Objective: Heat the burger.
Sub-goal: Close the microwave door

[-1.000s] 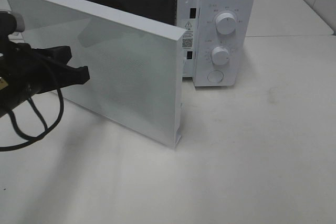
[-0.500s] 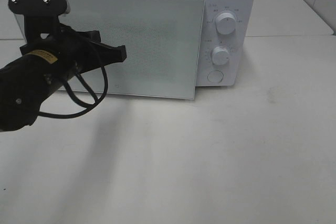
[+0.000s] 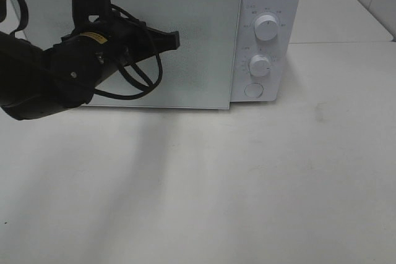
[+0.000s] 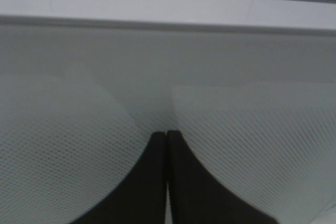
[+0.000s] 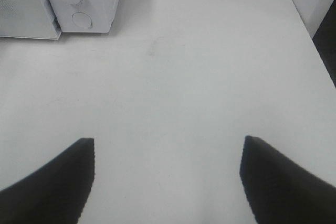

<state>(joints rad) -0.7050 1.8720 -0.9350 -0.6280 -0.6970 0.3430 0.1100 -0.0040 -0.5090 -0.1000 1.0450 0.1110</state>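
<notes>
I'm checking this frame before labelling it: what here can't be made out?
- Burger: unseen in every view; the white microwave's mesh-patterned door covers the cavity.
- Markings around the white dials: too small, exterior high view.
- Black left end effector: shut; contact with door unclear, left wrist view.
- Black right end effector: open, outside the exterior high frame.

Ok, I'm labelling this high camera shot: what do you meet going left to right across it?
Left arm → its shut jaws → microwave control panel with its two knobs → bare table.
</notes>
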